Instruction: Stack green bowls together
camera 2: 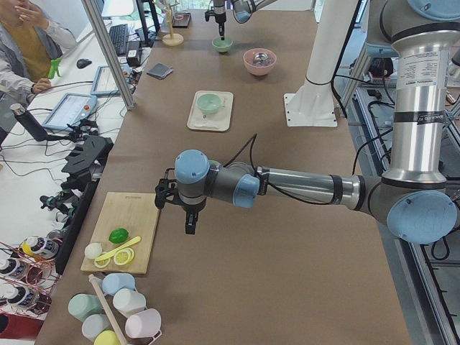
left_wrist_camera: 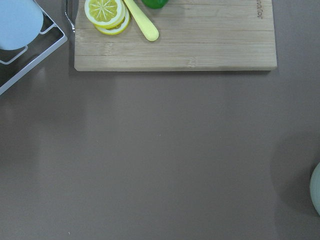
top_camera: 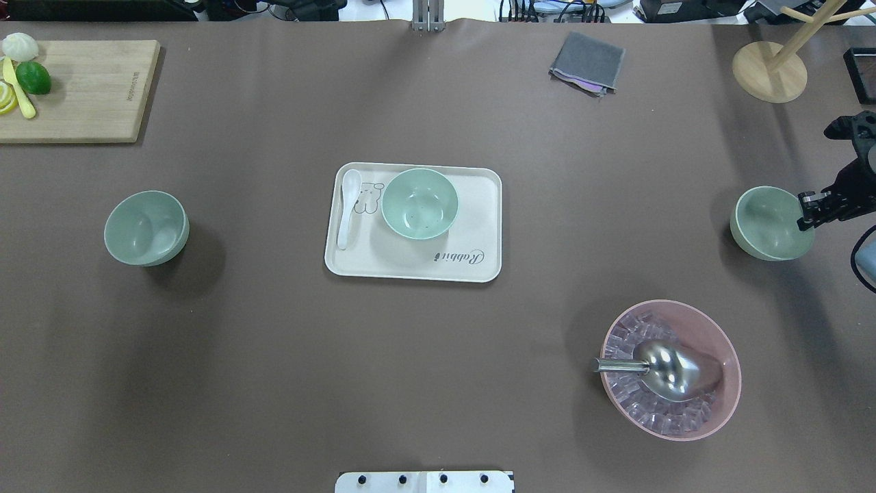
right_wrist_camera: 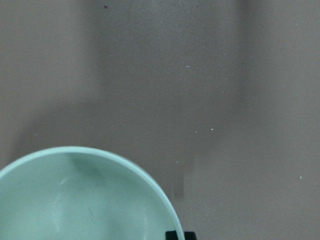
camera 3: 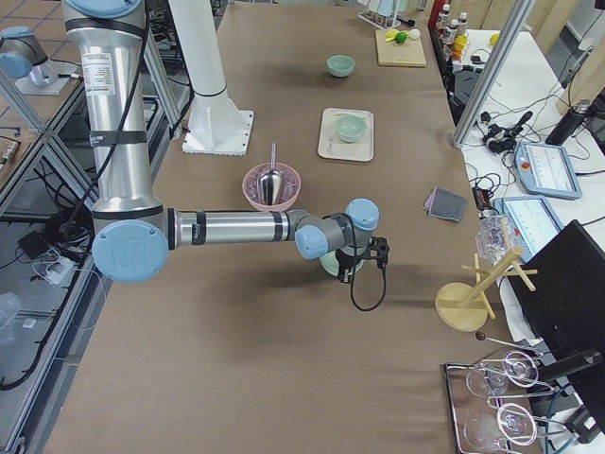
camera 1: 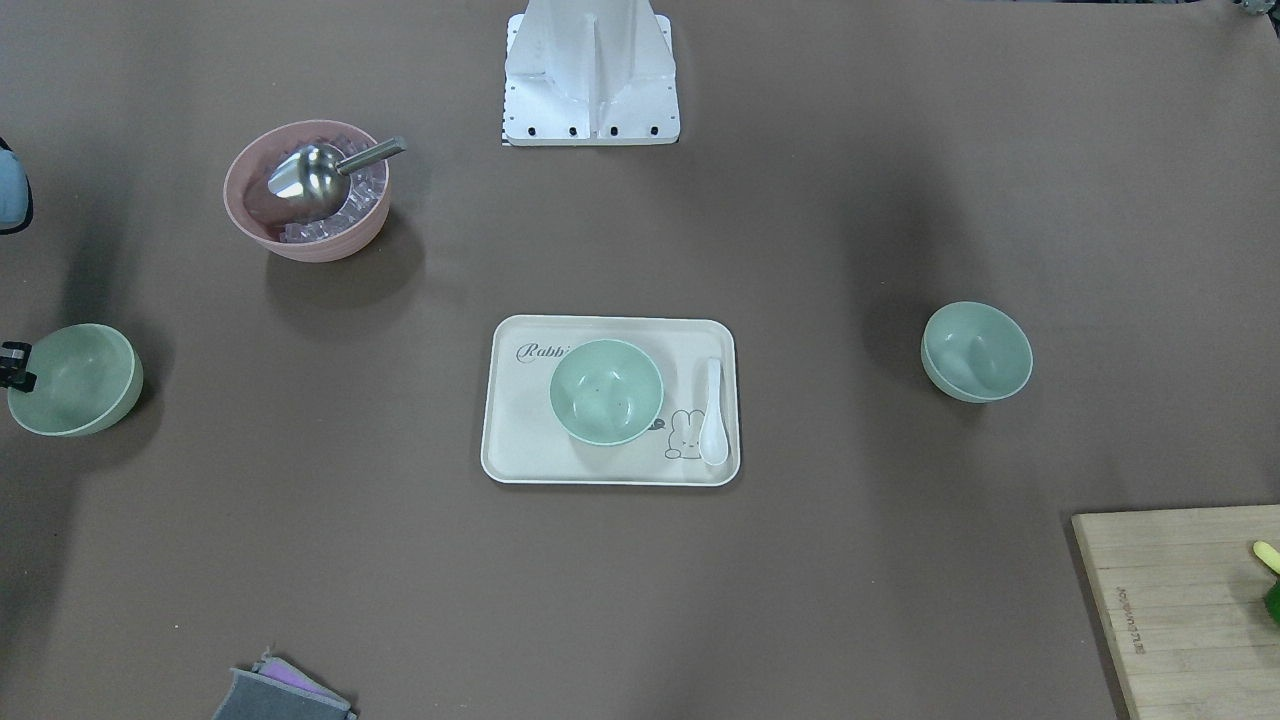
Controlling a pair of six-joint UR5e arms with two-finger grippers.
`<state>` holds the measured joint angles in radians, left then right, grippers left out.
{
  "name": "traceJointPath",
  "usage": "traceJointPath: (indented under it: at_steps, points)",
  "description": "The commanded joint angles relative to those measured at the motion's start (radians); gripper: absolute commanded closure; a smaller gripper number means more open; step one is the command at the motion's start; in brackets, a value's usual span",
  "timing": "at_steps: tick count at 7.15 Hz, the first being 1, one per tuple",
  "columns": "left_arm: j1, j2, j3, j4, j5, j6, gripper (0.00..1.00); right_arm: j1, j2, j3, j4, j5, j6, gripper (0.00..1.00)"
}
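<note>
Three pale green bowls stand apart on the table. One green bowl (top_camera: 419, 203) sits on the cream tray (top_camera: 479, 229) in the middle. A second green bowl (top_camera: 146, 228) stands alone on the left. The third green bowl (top_camera: 766, 222) stands at the far right. My right gripper (top_camera: 807, 209) is at its outer rim, and the right wrist view shows its fingertips (right_wrist_camera: 172, 235) close together across that rim (right_wrist_camera: 165, 210). My left gripper (camera 2: 190, 224) shows only in the exterior left view, hanging over bare table near the cutting board; I cannot tell if it is open.
A pink bowl (top_camera: 733, 356) with ice and a metal scoop (top_camera: 667, 370) stands front right. A white spoon (top_camera: 349, 209) lies on the tray. A cutting board (top_camera: 89, 89) with lime and lemon, a grey cloth (top_camera: 587, 61) and a wooden stand (top_camera: 768, 70) are at the back.
</note>
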<state>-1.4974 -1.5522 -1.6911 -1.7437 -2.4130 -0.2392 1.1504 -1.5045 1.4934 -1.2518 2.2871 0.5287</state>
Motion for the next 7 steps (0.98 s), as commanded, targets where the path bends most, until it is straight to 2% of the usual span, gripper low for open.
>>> traceJointPath:
  at_steps: [1, 2, 3, 4, 6, 7]
  points:
    - [0.104, -0.06, -0.001, -0.002, -0.002, -0.171, 0.03, 0.035, 0.013, 0.037, -0.008, 0.044, 0.025, 1.0]
    - [0.194, -0.106, 0.01, 0.001, 0.002, -0.252, 0.03, 0.061, 0.068, 0.062, -0.009, 0.119, 0.106, 1.0]
    - [0.297, -0.168, 0.072, -0.003, 0.059, -0.317, 0.03, 0.06, 0.136, 0.074, -0.009, 0.135, 0.242, 1.0]
    - [0.357, -0.19, 0.111, -0.017, 0.108, -0.34, 0.03, 0.034, 0.206, 0.079, -0.011, 0.135, 0.337, 1.0]
    - [0.486, -0.242, 0.137, -0.057, 0.117, -0.445, 0.14, -0.065, 0.349, 0.093, -0.026, 0.121, 0.604, 1.0]
    - [0.49, -0.247, 0.166, -0.098, 0.117, -0.443, 0.19, -0.101, 0.392, 0.091, -0.026, 0.095, 0.658, 1.0]
